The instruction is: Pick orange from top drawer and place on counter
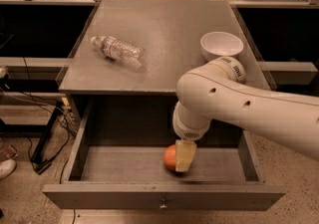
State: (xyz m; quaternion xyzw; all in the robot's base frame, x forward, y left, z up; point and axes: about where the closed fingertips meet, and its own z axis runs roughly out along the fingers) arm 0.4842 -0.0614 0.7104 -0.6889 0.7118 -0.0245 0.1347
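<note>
Down in the open drawer [109, 195], near its front, the gripper [180, 157] sits against the orange [170, 157], the fruit at its 9 o'clock; whether it has hold, I cannot tell. Lifting out and setting on the counter [169, 34], at 12 o'clock, are left.

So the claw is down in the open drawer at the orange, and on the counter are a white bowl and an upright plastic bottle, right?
Not quite: the camera view shows the bottle lying on its side on the counter, not upright. The rest holds: claw down in the open drawer at the orange, white bowl on the counter.
</note>
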